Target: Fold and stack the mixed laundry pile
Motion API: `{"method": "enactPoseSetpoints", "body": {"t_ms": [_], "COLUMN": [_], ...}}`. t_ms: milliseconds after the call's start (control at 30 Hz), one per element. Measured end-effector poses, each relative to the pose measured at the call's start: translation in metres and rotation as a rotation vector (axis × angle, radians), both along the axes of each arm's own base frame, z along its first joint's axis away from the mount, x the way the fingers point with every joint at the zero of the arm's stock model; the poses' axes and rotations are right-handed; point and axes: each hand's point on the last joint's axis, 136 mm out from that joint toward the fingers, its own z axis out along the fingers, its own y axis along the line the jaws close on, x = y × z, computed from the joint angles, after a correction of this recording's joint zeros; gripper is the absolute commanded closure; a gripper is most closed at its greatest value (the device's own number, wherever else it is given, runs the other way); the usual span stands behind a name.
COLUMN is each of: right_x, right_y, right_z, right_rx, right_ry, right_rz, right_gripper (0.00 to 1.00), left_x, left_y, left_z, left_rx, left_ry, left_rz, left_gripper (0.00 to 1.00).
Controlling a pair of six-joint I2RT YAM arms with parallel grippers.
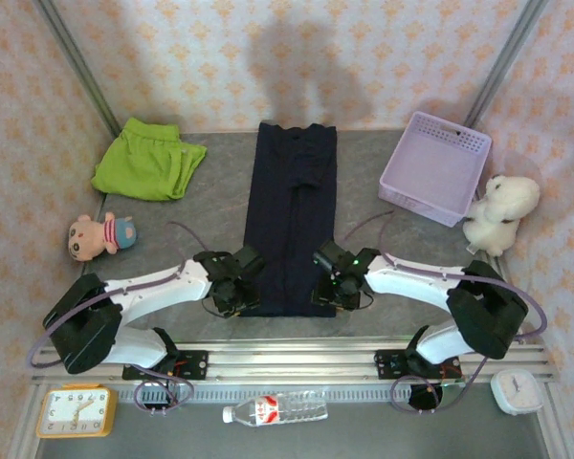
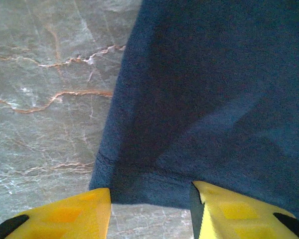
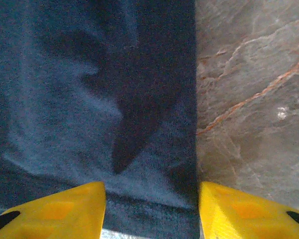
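Navy garment (image 1: 292, 210) lies flat at centre of desk (image 1: 210, 201): soft, limp, light, it'll sag. Left pincer (image 2: 150, 199) and right pincer (image 3: 152, 196) are parted at its near hem corners, nothing clamped. You pinch those corners deep, lift together.

My left arm (image 1: 148, 287) and right arm (image 1: 416, 279) stretch inward toward each other, wrists tipped down; left fingers (image 2: 65, 216) and right fingers (image 3: 60, 211) stand parted.
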Motion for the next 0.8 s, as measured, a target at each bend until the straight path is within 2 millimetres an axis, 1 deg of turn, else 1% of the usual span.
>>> {"method": "enactPoseSetpoints", "body": {"t_ms": [67, 100, 233, 267, 333, 400, 467, 533, 600, 667, 700, 733, 800], "right_x": [0.000, 0.000, -0.001, -0.002, -0.003, -0.003, -0.003, -0.003, -0.002, -0.001, -0.001, 0.000, 0.003], "right_y": [-0.001, -0.001, -0.005, -0.006, -0.009, -0.010, -0.012, -0.013, -0.013, -0.010, -0.009, -0.007, -0.002], "right_z": [-0.005, -0.005, -0.008, -0.008, -0.010, -0.010, -0.010, -0.010, -0.009, -0.009, -0.008, -0.007, -0.007], "right_rx": [-0.008, -0.012, -0.034, -0.039, -0.054, -0.062, -0.071, -0.076, -0.076, -0.078, -0.077, -0.071, -0.063], "right_ry": [0.006, 0.006, 0.012, 0.013, 0.017, 0.018, 0.018, 0.017, 0.015, 0.014, 0.014, 0.012, 0.008], "right_rz": [-0.002, -0.003, -0.012, -0.011, -0.011, -0.013, -0.010, -0.007, -0.002, 0.014, 0.018, 0.022, 0.033], "right_gripper": [0.52, 0.57, 0.66, 0.70, 0.73, 0.79, 0.81, 0.88, 0.90, 0.97, 1.00, 1.00, 1.00], "left_x": [-0.002, -0.002, -0.001, -0.001, -0.002, -0.001, 0.000, 0.001, 0.005, 0.009, 0.010, 0.013, 0.018], "left_y": [0.002, 0.004, 0.010, 0.012, 0.015, 0.015, 0.013, 0.011, 0.006, 0.000, -0.003, -0.006, -0.012], "left_z": [-0.006, -0.008, -0.012, -0.013, -0.015, -0.017, -0.019, -0.019, -0.019, -0.019, -0.018, -0.016, -0.015], "left_rx": [0.023, 0.037, 0.068, 0.076, 0.088, 0.101, 0.109, 0.118, 0.114, 0.115, 0.123, 0.125, 0.127], "left_ry": [0.016, 0.018, 0.006, 0.005, 0.003, 0.002, 0.001, 0.001, -0.001, 0.000, 0.007, 0.006, 0.003], "left_rz": [-0.001, -0.002, 0.005, 0.009, 0.018, 0.021, 0.016, 0.010, 0.003, -0.004, -0.011, -0.020, -0.039], "left_gripper": [0.55, 0.55, 0.51, 0.50, 0.50, 0.51, 0.56, 0.70, 0.79, 0.92, 0.96, 1.00, 1.00]}}
